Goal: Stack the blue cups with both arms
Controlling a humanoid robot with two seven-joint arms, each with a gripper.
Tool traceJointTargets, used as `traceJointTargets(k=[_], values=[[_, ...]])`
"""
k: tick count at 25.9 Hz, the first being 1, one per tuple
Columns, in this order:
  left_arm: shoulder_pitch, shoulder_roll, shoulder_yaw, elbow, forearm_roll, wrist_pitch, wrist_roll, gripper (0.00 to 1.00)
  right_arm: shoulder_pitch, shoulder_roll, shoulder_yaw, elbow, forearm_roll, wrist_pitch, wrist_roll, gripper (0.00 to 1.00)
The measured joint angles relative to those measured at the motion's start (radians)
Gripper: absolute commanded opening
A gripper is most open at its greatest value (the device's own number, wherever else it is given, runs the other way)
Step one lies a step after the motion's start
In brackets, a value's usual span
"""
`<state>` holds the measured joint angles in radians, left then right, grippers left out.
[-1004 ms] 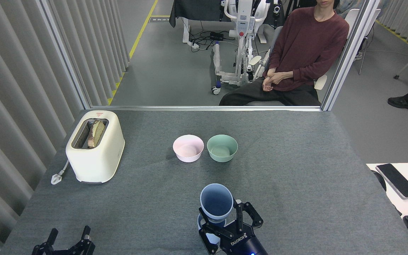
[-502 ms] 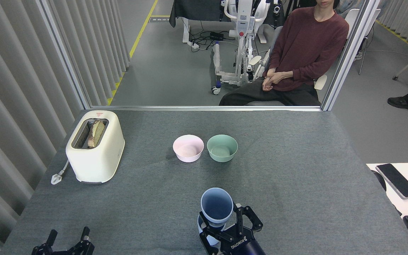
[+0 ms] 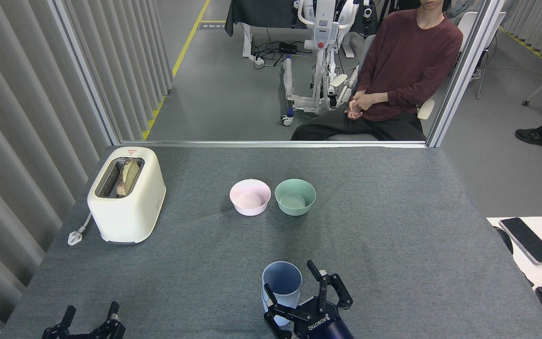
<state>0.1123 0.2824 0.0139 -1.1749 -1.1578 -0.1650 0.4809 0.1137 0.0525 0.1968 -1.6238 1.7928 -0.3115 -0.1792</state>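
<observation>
**A:** where are the cups at? I only spot one rim.

**B:** near edge of the bench, about the middle. The top cup sits nested upright in the lower cup, a good part of that one shows under it.

**A:** and the right pincer?

**B:** just beside the stack on its right, fingers spread wide, not gripping anything. One finger is close to the lower cup, can't tell if it touches. White lettering on the wrist.

**A:** left one?

**B:** left pincer is down in the bottom left corner, well apart from the cups, fingertips apart, nothing in it.

**A:** other stuff?

**B:** pink bowl and green bowl side by side farther back, toaster with bread on the left.
</observation>
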Motion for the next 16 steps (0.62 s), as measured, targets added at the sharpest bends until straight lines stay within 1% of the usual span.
traceJointTargets(k=[3, 5, 7, 9, 10, 12, 14, 16], values=[[0.0, 0.0, 0.0, 0.0, 0.0, 0.0, 0.0, 1.0, -0.032, 0.0, -0.014, -0.053, -0.006, 0.001, -0.023, 1.0], [0.0, 0.0, 0.0, 0.0, 0.0, 0.0, 0.0, 1.0, -0.065, -0.001, -0.063, -0.077, -0.018, 0.008, -0.041, 1.0], [0.0, 0.0, 0.0, -0.001, 0.0, 0.0, 0.0, 1.0, -0.088, -0.002, -0.141, -0.068, -0.039, 0.018, -0.061, 1.0], [0.0, 0.0, 0.0, -0.004, 0.0, 0.0, 0.0, 1.0, -0.086, -0.013, -0.234, -0.02, -0.053, 0.025, -0.072, 1.0], [0.0, 0.0, 0.0, -0.006, 0.0, -0.002, 0.0, 1.0, -0.066, -0.028, -0.276, 0.008, -0.058, 0.025, -0.076, 1.0], [0.004, 0.0, 0.0, -0.008, 0.0, -0.01, 0.0, 1.0, 0.01, -0.069, -0.335, 0.05, -0.068, 0.025, -0.088, 1.0], [0.009, 0.0, -0.001, -0.012, 0.0, -0.017, 0.0, 1.0, 0.098, -0.1, -0.368, 0.062, -0.077, 0.014, -0.123, 1.0], [0.02, -0.002, -0.003, -0.029, 0.0, -0.023, 0.0, 1.0, 0.172, -0.116, -0.386, 0.053, -0.082, 0.005, -0.162, 1.0]])
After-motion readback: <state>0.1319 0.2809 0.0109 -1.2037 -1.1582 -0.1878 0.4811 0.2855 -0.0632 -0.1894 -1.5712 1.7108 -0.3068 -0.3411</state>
